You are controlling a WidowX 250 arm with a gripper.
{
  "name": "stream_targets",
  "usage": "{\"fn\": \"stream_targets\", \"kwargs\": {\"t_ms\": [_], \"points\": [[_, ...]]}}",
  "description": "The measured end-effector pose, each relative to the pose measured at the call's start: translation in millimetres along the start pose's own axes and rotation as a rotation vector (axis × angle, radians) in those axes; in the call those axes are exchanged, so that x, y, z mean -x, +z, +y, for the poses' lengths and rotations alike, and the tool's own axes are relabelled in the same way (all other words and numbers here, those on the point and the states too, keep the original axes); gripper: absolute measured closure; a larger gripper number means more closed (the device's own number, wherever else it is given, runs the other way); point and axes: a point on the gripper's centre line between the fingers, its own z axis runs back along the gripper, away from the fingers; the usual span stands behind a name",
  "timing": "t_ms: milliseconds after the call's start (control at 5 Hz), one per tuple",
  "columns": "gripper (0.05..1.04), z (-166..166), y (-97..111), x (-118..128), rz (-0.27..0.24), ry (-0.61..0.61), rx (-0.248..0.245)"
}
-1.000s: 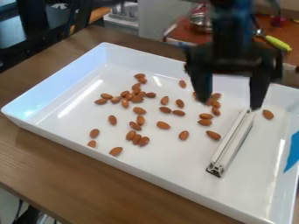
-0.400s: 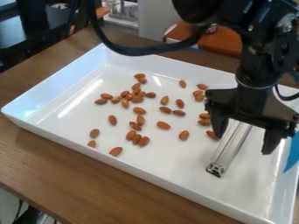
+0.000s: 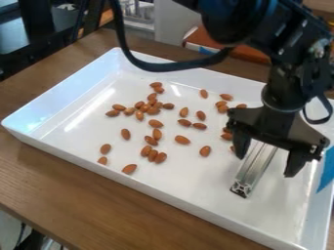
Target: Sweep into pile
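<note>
The black gripper (image 3: pixel 266 165) hangs over the right part of the white tray (image 3: pixel 72 157), its two fingers wide apart. Between and below them lies a silver metal bar (image 3: pixel 251 172), slanting toward the tray's front; the gripper hides its far end. Nothing is visibly held. Almonds are scattered left of the bar: a cluster (image 3: pixel 153 110) at centre-left, several more nearer the front, such as one almond (image 3: pixel 130 169), and some at the back right, such as another almond (image 3: pixel 225 96). The gripper partly covers a few beside the bar.
Raised walls surround the tray on a wooden table (image 3: pixel 85 195). Blue tape (image 3: pixel 327 171) marks the right wall. A black cable (image 3: pixel 159 66) loops from the arm over the tray's back edge. Behind stands an orange-brown surface (image 3: pixel 251 52).
From the tray's back right, the gripper has come forward over the bar, lately shifting slightly left and down in the view. The bar and the visible almonds have stayed put.
</note>
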Motion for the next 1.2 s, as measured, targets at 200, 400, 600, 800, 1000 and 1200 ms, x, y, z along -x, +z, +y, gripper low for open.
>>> {"fn": "stream_targets", "kwargs": {"t_ms": [200,400,600,800,1000,1200], "points": [[0.436,2,-8,4,0.023,0.006,-0.024],[0.697,3,-10,3,0.025,0.006,-0.035],[0.705,2,-13,-6,0.018,0.008,-0.026],[0.705,15,-17,-12,0.035,0.046,-0.015],[0.705,35,-21,-22,0.031,0.050,-0.001],[0.705,58,-24,-24,0.035,0.069,0.001]]}}
